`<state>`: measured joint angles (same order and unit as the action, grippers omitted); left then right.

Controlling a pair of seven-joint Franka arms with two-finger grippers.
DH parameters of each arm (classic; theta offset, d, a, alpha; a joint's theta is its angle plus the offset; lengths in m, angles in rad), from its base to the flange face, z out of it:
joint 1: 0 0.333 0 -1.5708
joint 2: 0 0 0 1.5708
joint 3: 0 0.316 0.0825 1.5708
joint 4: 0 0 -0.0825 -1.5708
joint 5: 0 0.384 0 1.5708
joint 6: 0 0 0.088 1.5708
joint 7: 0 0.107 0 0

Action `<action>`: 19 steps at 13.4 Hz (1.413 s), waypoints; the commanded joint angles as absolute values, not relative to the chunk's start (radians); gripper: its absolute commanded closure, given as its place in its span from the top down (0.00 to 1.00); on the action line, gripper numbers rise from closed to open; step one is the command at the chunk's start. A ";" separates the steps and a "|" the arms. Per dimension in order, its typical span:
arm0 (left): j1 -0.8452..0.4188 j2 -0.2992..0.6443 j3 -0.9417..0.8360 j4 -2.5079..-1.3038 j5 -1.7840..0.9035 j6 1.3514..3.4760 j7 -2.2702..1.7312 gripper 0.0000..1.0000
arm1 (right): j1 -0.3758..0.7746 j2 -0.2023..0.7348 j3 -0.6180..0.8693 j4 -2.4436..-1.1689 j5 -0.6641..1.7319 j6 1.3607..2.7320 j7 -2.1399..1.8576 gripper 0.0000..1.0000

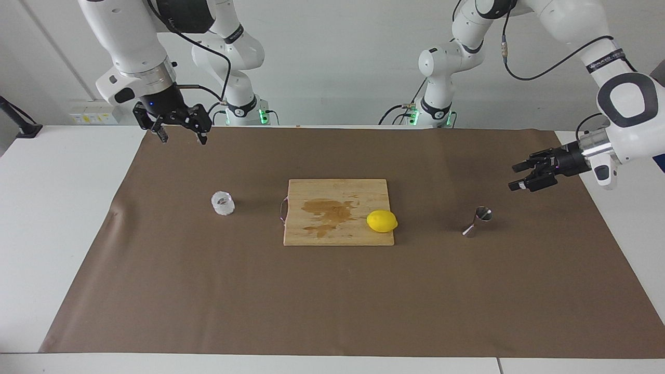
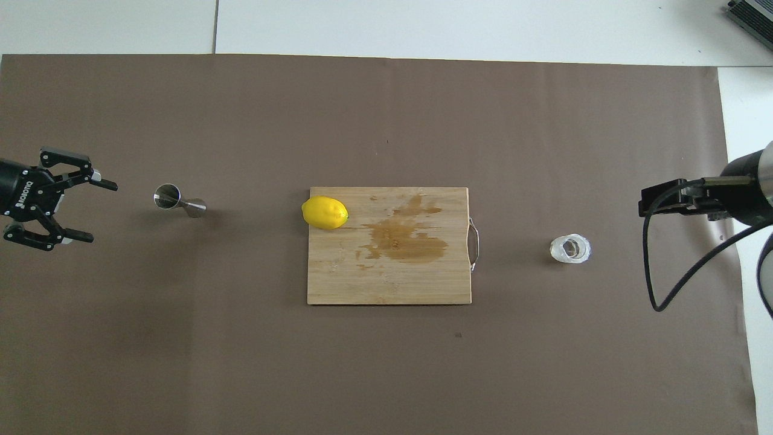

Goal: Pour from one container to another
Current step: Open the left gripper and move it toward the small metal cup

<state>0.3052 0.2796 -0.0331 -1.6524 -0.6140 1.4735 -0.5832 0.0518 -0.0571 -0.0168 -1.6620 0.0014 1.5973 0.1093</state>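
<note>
Left arm closing in on the jigger; cup not yet picked up.

Bring your left gripper point(image 2: 90, 209), fingers spread wide, level onto the small shiny steel hourglass jigger point(image 2: 179, 201) standing upright on the brown mat; the squat frosted clear glass cup point(image 2: 570, 249) stands near your waiting, open right gripper point(image 1: 181, 133).

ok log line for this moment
left gripper: open, near jigger | right gripper: open, waiting | glass cup: untouched

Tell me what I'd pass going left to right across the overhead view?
Left gripper, open → steel jigger standing upright → lemon on the cutting board → board's metal handle → glass cup → right gripper.
</note>
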 commanded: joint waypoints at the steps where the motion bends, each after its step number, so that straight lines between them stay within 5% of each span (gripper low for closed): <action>1: 0.429 0.396 -0.151 -1.598 -0.711 1.437 -0.725 1.00 | 0.034 -0.060 -0.002 -1.664 -0.003 1.588 0.092 1.00; 19: 0.575 0.610 -0.275 -1.641 -0.951 1.496 -0.867 1.00 | 0.032 -0.060 -0.002 -1.664 -0.003 1.588 0.092 1.00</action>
<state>0.5556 0.5868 -0.2538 -1.6425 -0.9284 1.4859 -0.8589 0.0517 -0.0571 -0.0168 -1.6620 0.0014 1.5973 0.1093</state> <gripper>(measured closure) 0.000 0.000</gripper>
